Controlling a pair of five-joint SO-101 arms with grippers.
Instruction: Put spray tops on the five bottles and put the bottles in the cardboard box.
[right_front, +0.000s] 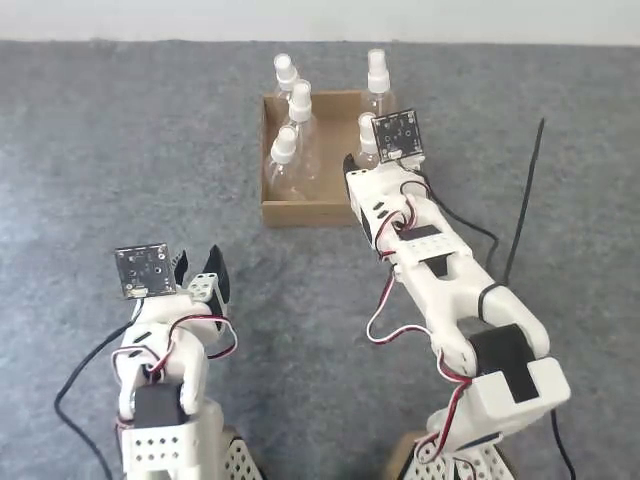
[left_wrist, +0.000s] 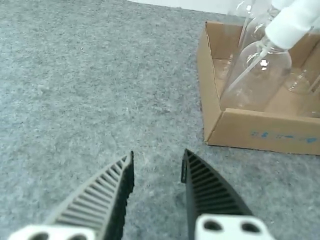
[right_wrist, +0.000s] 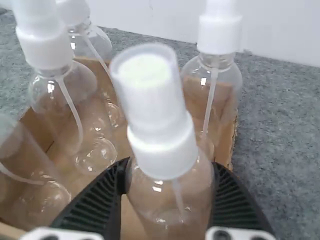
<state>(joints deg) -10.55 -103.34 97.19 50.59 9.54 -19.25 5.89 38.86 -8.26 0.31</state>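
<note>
My right gripper (right_wrist: 167, 170) is opening around one bottle (right_wrist: 160, 130), low on its clear belly, at the right side of the cardboard box (right_front: 300, 212); it looks light, hard and slippy, so it needs a gentle squeeze; my left gripper (left_wrist: 157, 167) is half open, holding nothing.

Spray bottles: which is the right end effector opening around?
The spray bottle between the right end effector's fingers, at the cardboard box's right side; others stand free.
</note>
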